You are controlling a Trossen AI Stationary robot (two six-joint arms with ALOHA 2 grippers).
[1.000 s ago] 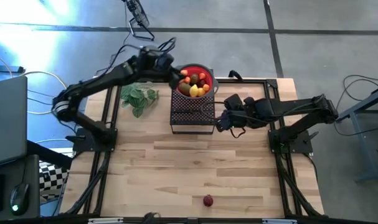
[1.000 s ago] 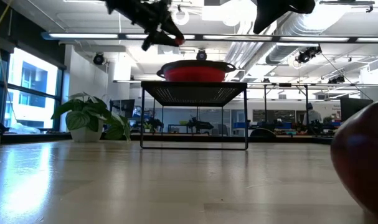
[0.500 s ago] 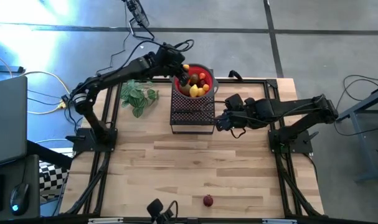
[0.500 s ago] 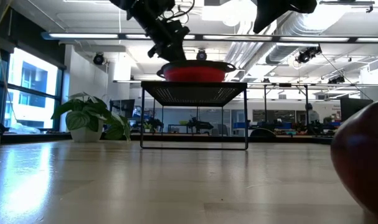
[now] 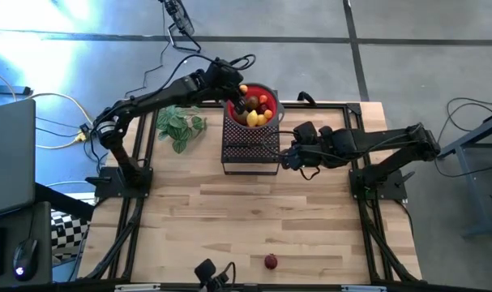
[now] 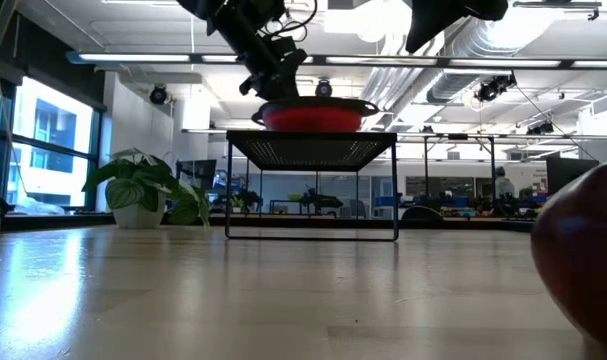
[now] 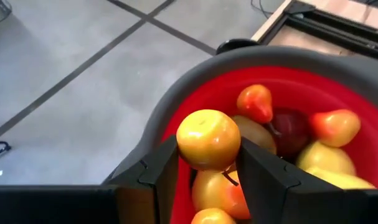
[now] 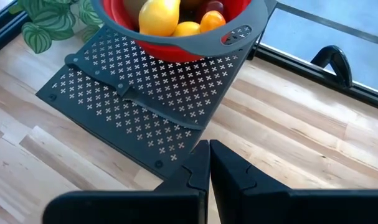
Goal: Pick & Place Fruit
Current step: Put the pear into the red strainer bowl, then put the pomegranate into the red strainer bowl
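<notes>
A red bowl (image 5: pixel 256 105) with a grey rim (image 7: pixel 176 93) stands on a black perforated stand (image 5: pixel 250 148) at the table's far middle. It holds several pieces of fruit (image 7: pixel 301 134): yellow, orange-red and dark red. My left gripper (image 5: pixel 240 92) hangs over the bowl's left rim, shut on a round yellow-orange fruit (image 7: pixel 208 138). My right gripper (image 5: pixel 288 159) hovers shut and empty just right of the stand, also seen as my right gripper (image 8: pixel 208 163) in its wrist view. One dark red fruit (image 5: pixel 271 261) lies alone near the table's front edge. My left gripper pinches the yellow-orange fruit by its two opposite sides (image 7: pixel 184 146) between its two fingers (image 7: pixel 263 174). The fingers slant down toward the bowl from the table's left. The fruit hangs clear above the fruit in the bowl, just inside the rim.
A green leafy sprig (image 5: pixel 179 126) lies left of the stand. A black-handled knife (image 8: pixel 129 93) rests on the stand's top in front of the bowl. In the low view the lone dark red fruit (image 6: pixel 583 270) looms at the right. Bare wood lies between the stand and the front edge.
My left gripper has lowered the yellow-orange fruit above the bowl's left rim. It sank a little and rolled as it went, then kept nearly still. It has stayed shut on the fruit.
</notes>
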